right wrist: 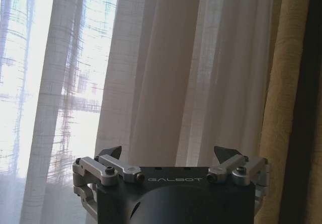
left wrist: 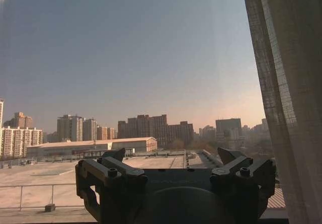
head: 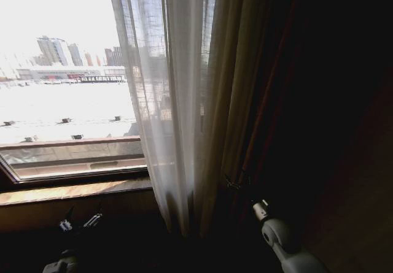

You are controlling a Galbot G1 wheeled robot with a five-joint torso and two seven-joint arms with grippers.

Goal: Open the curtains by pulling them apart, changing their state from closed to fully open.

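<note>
Sheer white pleated mesh curtains (head: 172,101) hang bunched rightward. Right tool (right wrist: 170,156) faces them, spread, empty; left tool (left wrist: 171,161) likewise, low. Risk: jaws close beside a fold and miss the fabric.

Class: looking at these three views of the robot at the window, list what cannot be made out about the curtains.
- Curtains: top and rail cut off by the head view's upper edge.
- Any left-hand panel: beyond the head view's left edge.
- Hem: lost in shadow below the sill.
- Beige drape: its far side merges into darkness.
</note>
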